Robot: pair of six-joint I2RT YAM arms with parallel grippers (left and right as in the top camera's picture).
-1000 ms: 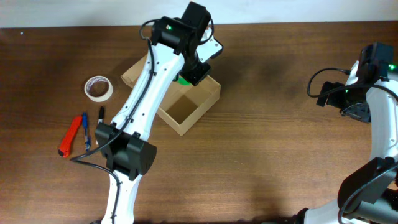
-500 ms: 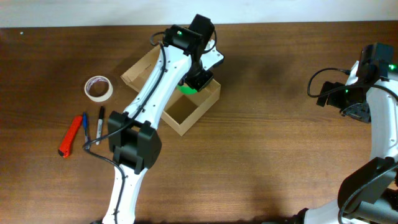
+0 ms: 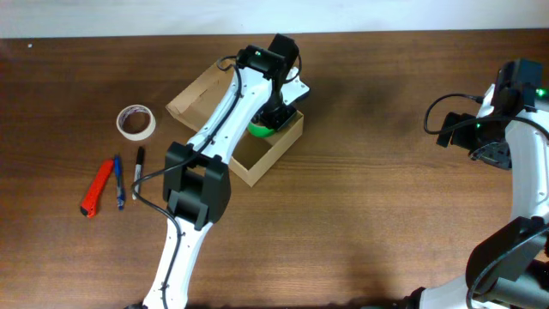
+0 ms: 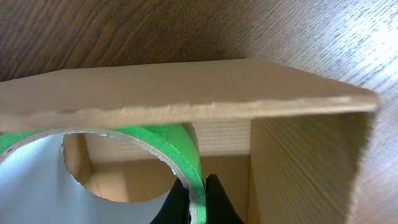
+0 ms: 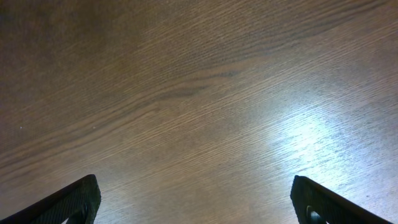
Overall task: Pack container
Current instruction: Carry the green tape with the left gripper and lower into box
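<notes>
Moved: green tape roll now dips into the container.
Left end effector: clamped on roll.
Right end effector: apart, above worktop.

Setting: robotics lab test station. Indicators: two white articulated arms, left and right, mounted at one wood-grain tabletop; a tape roll, red cutter and pens are set out as test items.
</notes>
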